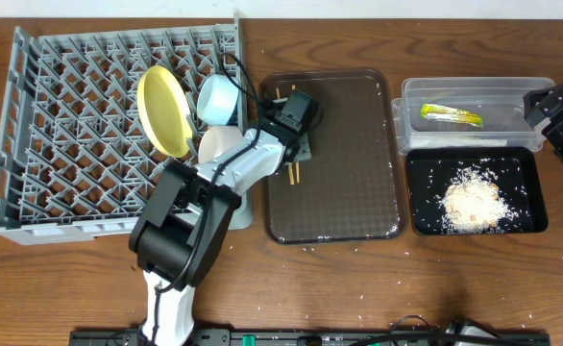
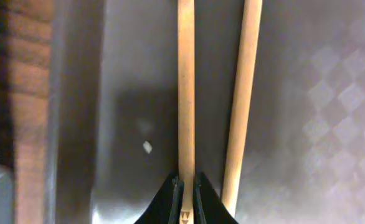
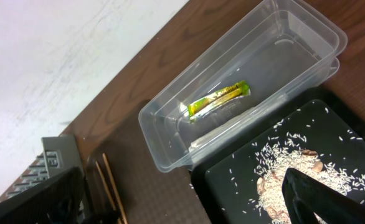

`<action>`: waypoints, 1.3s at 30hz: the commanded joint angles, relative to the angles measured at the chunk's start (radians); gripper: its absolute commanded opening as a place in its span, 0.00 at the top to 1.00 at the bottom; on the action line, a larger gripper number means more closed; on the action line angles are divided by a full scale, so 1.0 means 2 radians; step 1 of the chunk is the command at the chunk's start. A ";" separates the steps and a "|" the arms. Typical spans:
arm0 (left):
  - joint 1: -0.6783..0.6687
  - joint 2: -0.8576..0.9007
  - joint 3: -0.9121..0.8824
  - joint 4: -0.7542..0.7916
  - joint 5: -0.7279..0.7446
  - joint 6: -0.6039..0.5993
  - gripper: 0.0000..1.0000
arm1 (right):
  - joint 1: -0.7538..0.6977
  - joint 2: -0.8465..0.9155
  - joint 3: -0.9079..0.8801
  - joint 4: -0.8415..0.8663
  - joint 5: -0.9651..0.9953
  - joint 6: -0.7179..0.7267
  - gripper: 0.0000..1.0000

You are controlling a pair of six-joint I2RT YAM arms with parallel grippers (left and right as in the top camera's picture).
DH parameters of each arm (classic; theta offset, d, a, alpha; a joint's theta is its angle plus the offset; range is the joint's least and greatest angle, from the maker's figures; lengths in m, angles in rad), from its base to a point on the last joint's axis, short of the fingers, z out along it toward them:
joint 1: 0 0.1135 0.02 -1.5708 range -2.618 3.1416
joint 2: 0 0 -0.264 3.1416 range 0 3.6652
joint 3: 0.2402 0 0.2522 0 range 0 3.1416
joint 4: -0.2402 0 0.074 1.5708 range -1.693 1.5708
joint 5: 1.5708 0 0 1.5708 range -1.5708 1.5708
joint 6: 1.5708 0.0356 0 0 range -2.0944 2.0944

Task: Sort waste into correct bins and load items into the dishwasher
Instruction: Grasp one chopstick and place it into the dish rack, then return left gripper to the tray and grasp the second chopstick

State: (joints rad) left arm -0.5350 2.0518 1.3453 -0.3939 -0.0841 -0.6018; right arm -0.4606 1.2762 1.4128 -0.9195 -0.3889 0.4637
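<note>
My left gripper [image 1: 291,125] [image 2: 185,190] is down on the brown serving tray [image 1: 349,192], shut on one wooden chopstick [image 2: 185,87]. The second chopstick [image 2: 241,93] lies free just right of it. The chopsticks' ends [image 1: 292,174] show above and below my left gripper. The yellow plate [image 1: 162,111], light blue bowl [image 1: 218,96] and white bowl [image 1: 220,145] stand in the grey dish rack [image 1: 70,125]. The wrapper [image 1: 450,115] [image 3: 218,101] lies in the clear tub [image 1: 478,91] [image 3: 170,137]. The rice pile [image 1: 472,202] [image 3: 276,186] lies in the black tray [image 1: 526,197]. My right gripper [image 1: 558,113] [image 3: 182,186] is open and empty above the bins. No cup shows.
Loose rice grains are scattered on the wooden table [image 1: 358,288] near the brown tray's front edge and around the black tray. The two bins sit side by side at the right, close to the brown tray. The left arm's body reaches across the rack's front right corner.
</note>
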 commanded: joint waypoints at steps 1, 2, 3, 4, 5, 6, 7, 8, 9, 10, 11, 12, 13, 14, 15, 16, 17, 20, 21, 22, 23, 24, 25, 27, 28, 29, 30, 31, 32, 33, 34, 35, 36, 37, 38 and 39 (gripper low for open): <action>-0.003 -0.053 0.005 -0.017 -0.001 0.043 0.92 | -0.002 0.001 0.007 -0.001 -0.002 0.002 0.01; -0.003 -0.068 0.005 -0.023 -0.001 0.052 0.93 | -0.002 0.001 0.007 -0.001 -0.002 0.002 0.01; -0.002 -0.080 0.005 -0.027 -0.001 0.060 0.93 | -0.002 0.001 0.007 -0.001 -0.002 0.002 0.01; -0.002 -0.092 0.005 -0.031 -0.002 0.069 0.93 | -0.002 0.001 0.007 -0.001 -0.002 0.002 0.01; -0.002 -0.105 0.005 -0.036 -0.002 0.077 0.93 | -0.002 0.001 0.007 -0.001 -0.002 0.002 0.01; -0.002 -0.121 0.005 -0.040 -0.002 0.089 0.92 | -0.002 0.001 0.007 -0.001 -0.002 0.002 0.01; -0.002 -0.135 0.005 -0.046 -0.005 0.096 0.93 | -0.002 0.001 0.007 -0.001 -0.002 0.002 0.01; -0.002 -0.144 0.005 -0.050 -0.010 0.096 0.92 | -0.002 0.001 0.007 -0.001 -0.002 0.002 0.01; -0.002 -0.157 0.005 -0.057 -0.022 0.096 0.93 | -0.002 0.001 0.007 -0.001 -0.002 0.002 0.01; -0.001 -0.172 0.005 -0.063 -0.033 0.102 0.93 | -0.002 0.001 0.007 -0.001 -0.002 0.002 0.01; 0.002 -0.191 0.005 -0.073 -0.045 0.113 0.93 | -0.002 0.001 0.007 -0.001 -0.002 0.002 0.01; 0.004 -0.200 0.005 -0.079 -0.053 0.116 0.93 | -0.002 0.001 0.007 -0.001 -0.002 0.002 0.01; 0.008 -0.213 0.005 -0.089 -0.067 0.118 0.93 | -0.002 0.001 0.007 -0.001 -0.002 0.002 0.01; 0.013 -0.222 0.005 -0.100 -0.083 0.120 0.92 | -0.002 0.001 0.007 -0.001 -0.002 0.002 0.01; 0.019 -0.230 0.005 -0.111 -0.096 0.127 0.93 | -0.002 0.001 0.007 -0.001 -0.002 0.002 0.01; 0.027 -0.235 0.005 -0.123 -0.111 0.134 0.93 | -0.002 0.001 0.007 -0.001 -0.002 0.002 0.01; 0.038 -0.237 0.005 -0.136 -0.124 0.145 0.93 | -0.002 0.001 0.007 -0.001 -0.002 0.002 0.01; 0.070 -0.236 0.001 -0.165 -0.155 0.151 0.93 | -0.002 0.001 0.007 -0.001 -0.002 0.002 0.01; 0.083 -0.234 -0.001 -0.171 -0.159 0.152 0.92 | -0.002 0.001 0.007 -0.001 -0.002 0.002 0.01; 0.101 -0.231 -0.001 -0.175 -0.159 0.152 0.93 | -0.002 0.001 0.007 -0.001 -0.002 0.002 0.01; 0.111 -0.229 -0.001 -0.176 -0.159 0.154 0.93 | -0.002 0.001 0.007 -0.001 -0.002 0.002 0.01; 0.124 -0.226 -0.001 -0.174 -0.159 0.161 0.93 | -0.002 0.001 0.007 -0.001 -0.002 0.002 0.01; 0.132 -0.223 -0.001 -0.171 -0.159 0.169 0.93 | -0.002 0.001 0.007 -0.001 -0.002 0.002 0.01; 0.148 -0.210 -0.001 -0.159 -0.159 0.193 0.93 | -0.002 0.001 0.007 -0.001 -0.002 0.002 0.01; 0.152 -0.204 -0.001 -0.154 -0.159 0.203 0.93 | -0.002 0.001 0.007 -0.001 -0.002 0.002 0.01; 0.157 -0.196 -0.001 -0.147 -0.159 0.216 0.93 | -0.002 0.001 0.007 -0.001 -0.002 0.002 0.01; 0.161 -0.189 -0.001 -0.142 -0.159 0.226 0.92 | -0.002 0.001 0.007 -0.001 -0.002 0.002 0.01; 0.169 -0.178 -0.001 -0.135 -0.160 0.226 0.92 | -0.002 0.001 0.007 -0.001 -0.002 0.002 0.01; 0.175 -0.172 -0.001 -0.131 -0.160 0.226 0.89 | -0.002 0.001 0.007 -0.001 -0.002 0.002 0.01; 0.179 -0.168 -0.001 -0.129 -0.160 0.226 0.83 | -0.002 0.001 0.007 -0.001 -0.002 0.002 0.01; 0.187 -0.163 -0.001 -0.126 -0.160 0.226 0.70 | -0.002 0.001 0.007 -0.001 -0.002 0.002 0.01; 0.193 -0.162 -0.001 -0.124 -0.160 0.226 0.59 | -0.002 0.001 0.007 -0.001 -0.002 0.002 0.01; 0.197 -0.165 -0.001 -0.118 -0.160 0.226 0.52 | -0.002 0.001 0.007 -0.001 -0.002 0.002 0.01; 0.197 -0.167 0.000 -0.116 -0.160 0.226 0.50 | -0.002 0.001 0.007 -0.001 -0.002 0.002 0.01; 0.197 -0.173 0.003 -0.114 -0.158 0.226 0.49 | -0.002 0.001 0.007 -0.001 -0.002 0.002 0.01; 0.195 -0.180 0.009 -0.114 -0.151 0.226 0.49 | -0.002 0.001 0.007 -0.001 -0.002 0.002 0.01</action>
State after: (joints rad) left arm -0.1421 1.7245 1.3449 -0.6224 -0.3904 -0.1589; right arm -0.4606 1.2762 1.4128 -0.9199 -0.3889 0.4637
